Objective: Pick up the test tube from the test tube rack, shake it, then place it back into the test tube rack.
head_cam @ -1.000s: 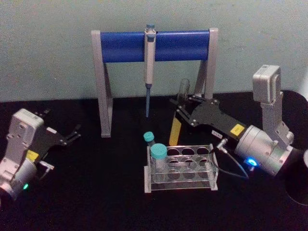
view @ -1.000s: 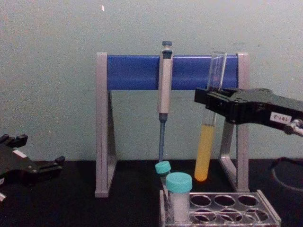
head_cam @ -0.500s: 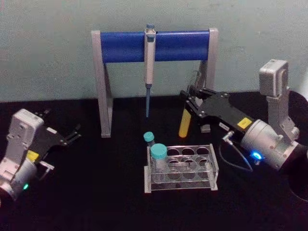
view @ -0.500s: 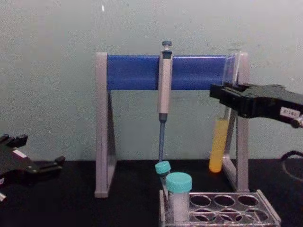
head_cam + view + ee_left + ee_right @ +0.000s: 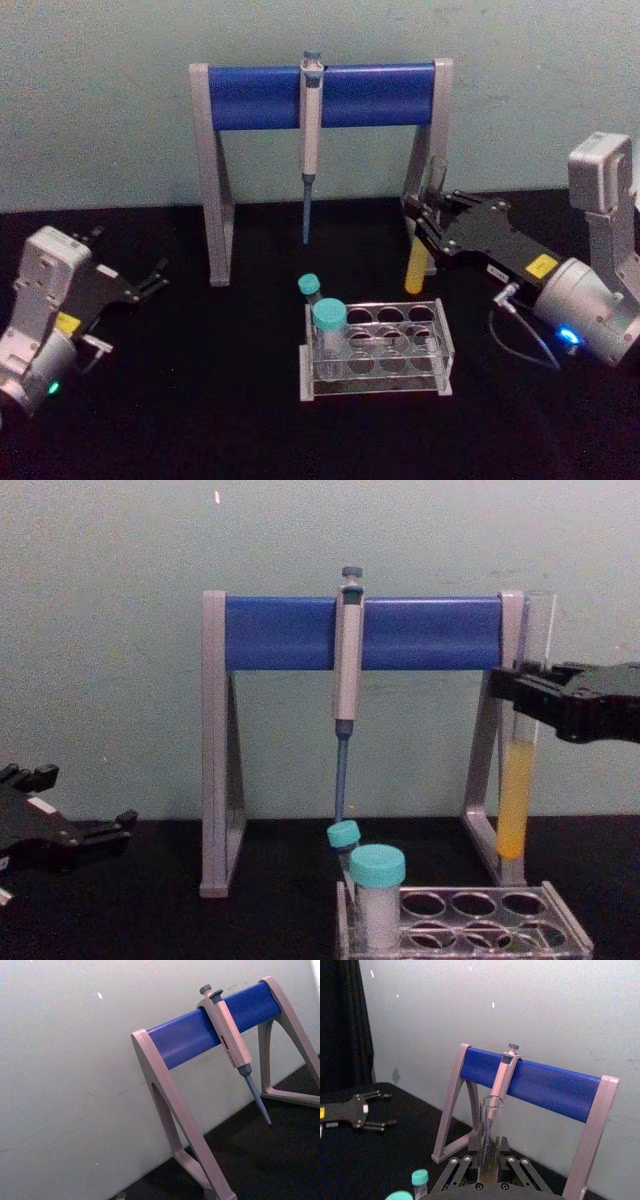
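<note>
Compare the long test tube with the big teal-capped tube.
The test tube is long, thin and uncapped; the teal-capped tube is shorter, wider and closed. The test tube holds yellow liquid; the teal-capped tube shows none. The right claw holds the test tube in the air; the teal-capped tube stands in the test tube rack. Both are clear and roughly upright.

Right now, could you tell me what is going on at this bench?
The right gripper holds the test tube upright, clear of the test tube rack, near the stand's right leg; yellow liquid fills its lower part. Teal-capped tubes stand at the rack's left end. The left gripper is parked, open, at the left.
</note>
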Controlling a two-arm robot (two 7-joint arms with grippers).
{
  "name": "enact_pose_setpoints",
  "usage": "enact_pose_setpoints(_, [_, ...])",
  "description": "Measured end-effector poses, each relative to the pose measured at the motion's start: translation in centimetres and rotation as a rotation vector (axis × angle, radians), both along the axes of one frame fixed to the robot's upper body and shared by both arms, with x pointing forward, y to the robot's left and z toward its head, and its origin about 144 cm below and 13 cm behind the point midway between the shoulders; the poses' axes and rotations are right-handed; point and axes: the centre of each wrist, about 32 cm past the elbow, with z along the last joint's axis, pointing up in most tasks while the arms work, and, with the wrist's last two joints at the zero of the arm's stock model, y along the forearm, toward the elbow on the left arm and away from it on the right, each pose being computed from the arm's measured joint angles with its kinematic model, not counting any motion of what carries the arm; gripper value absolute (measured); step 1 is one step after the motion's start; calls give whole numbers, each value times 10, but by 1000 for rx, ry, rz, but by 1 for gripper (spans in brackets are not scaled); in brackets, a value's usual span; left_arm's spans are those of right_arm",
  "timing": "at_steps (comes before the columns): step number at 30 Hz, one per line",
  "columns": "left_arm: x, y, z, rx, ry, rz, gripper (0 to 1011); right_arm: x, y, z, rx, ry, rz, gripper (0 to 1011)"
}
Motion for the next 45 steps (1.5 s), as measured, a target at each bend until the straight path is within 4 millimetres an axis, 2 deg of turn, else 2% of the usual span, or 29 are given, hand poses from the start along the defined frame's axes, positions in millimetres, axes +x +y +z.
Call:
enact_pose_setpoints(6, [0,0,0,0,0,0,1001,-10,-1,2,-26,5,28,233])
enact_pose_setpoints(13, [0,0,0,0,0,0,1001,-17,8,2,-13,19,108,233])
enact_pose_setpoints(21, [0,0,0,0,0,0,1001,-8,21,0,53,12,161,233])
enact_pose_setpoints(28, [0,0,0,0,0,0,1001,3,27,-5,88,-25,116,233])
enact_pose_setpoints(45, [0,0,0,0,0,0,1001,8,21,-7,65,-30,5,233])
